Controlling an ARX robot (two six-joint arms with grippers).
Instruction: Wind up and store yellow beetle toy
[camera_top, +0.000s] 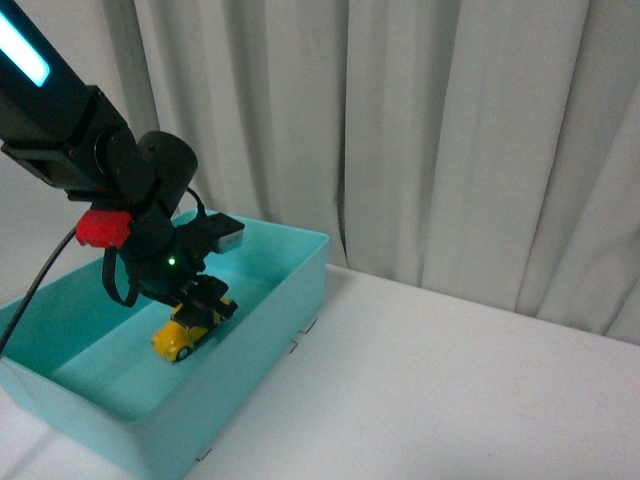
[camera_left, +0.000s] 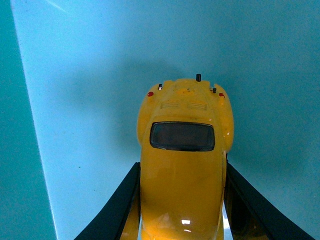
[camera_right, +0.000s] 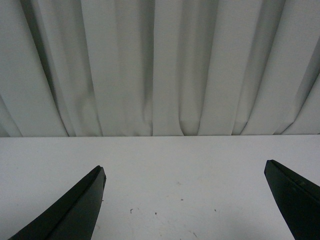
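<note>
The yellow beetle toy sits low inside the turquoise bin, at or just above its floor. My left gripper reaches down into the bin and is shut on the car. In the left wrist view the glossy yellow beetle toy fills the space between the two black fingers, which press its sides, with the dark window facing the camera. My right gripper is open over bare white table, nothing between its fingers. The right arm does not show in the front view.
The turquoise bin stands at the front left of the white table. Grey-white curtains hang close behind the table. A black cable runs down from the left arm beside the bin.
</note>
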